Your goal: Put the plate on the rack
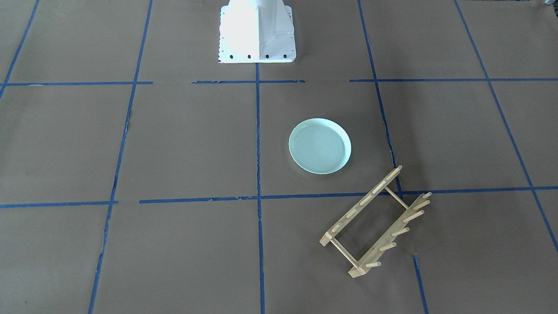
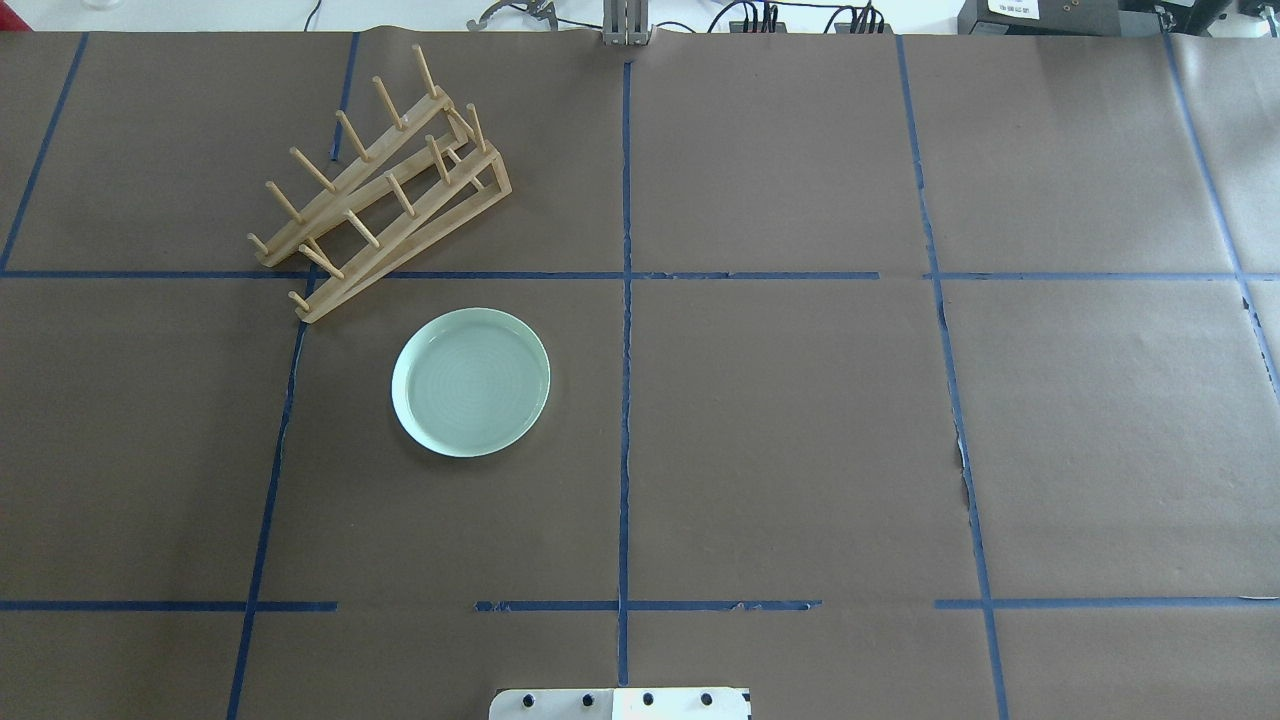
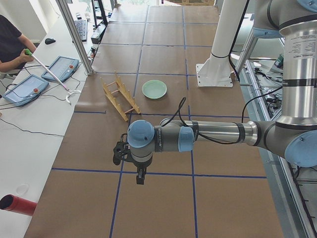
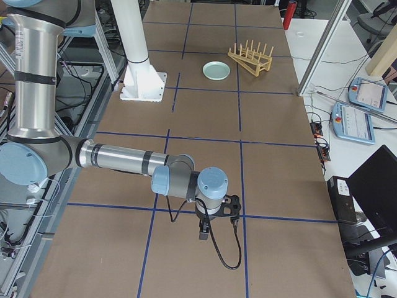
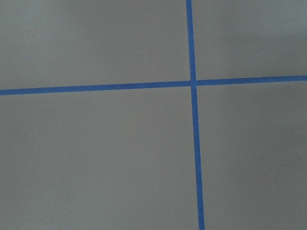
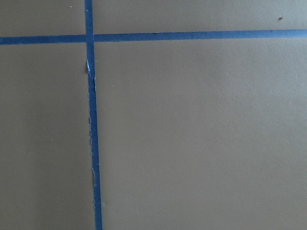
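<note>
The pale mint-green plate (image 2: 471, 382) lies flat on the brown table, on my left half; it also shows in the front view (image 1: 320, 146). The light-wood rack (image 2: 380, 190) stands empty just beyond it at a slant, pegs up, and shows in the front view (image 1: 375, 222). Plate and rack are a little apart. My left gripper (image 3: 140, 176) hangs over the table's left end, far from the plate (image 3: 154, 89). My right gripper (image 4: 203, 233) hangs over the right end. Both show only in side views, so I cannot tell if they are open or shut. Both wrist views show only table and tape.
Blue tape lines (image 2: 625, 350) grid the brown table. The white robot pedestal (image 1: 257, 32) stands at the table's near edge. An operator (image 3: 12, 47) sits beside the far edge with tablets (image 3: 25, 89). A red cylinder (image 3: 17, 204) lies off the table.
</note>
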Robot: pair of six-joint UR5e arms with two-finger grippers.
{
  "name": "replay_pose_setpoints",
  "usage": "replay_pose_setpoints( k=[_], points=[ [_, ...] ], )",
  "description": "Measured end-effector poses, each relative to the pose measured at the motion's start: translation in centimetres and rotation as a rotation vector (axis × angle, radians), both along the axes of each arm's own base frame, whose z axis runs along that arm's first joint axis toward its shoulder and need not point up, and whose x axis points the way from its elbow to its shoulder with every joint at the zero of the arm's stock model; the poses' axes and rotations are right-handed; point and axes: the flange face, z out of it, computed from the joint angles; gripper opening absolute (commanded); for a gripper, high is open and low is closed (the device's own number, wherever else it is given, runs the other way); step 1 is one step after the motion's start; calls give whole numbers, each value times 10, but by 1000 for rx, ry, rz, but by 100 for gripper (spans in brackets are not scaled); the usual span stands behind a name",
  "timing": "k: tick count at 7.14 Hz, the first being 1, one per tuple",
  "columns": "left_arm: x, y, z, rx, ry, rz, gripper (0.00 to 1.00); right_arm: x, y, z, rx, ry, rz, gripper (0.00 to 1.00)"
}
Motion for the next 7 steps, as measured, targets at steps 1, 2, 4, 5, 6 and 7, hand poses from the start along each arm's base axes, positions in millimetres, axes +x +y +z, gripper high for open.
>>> replay_pose_setpoints(
  k=[1,2,4,5,6,7],
  points=[
    [0,-1,-3,5,1,0,100,0,0,0,0,0,0,100],
    [0,-3,-8,11,0,0,100,0,0,0,0,0,0,100],
    [-1,-1,-9,11,1,-1,100,0,0,-1,1,0,0,100],
    [-1,-1,-9,13,1,-2,100,0,0,-1,1,0,0,100],
    [-1,-1,-10,15,0,-4,100,0,0,0,1,0,0,100],
    [-1,-2,-12,15,2,-8,100,0,0,0,0,0,0,100]
  ],
)
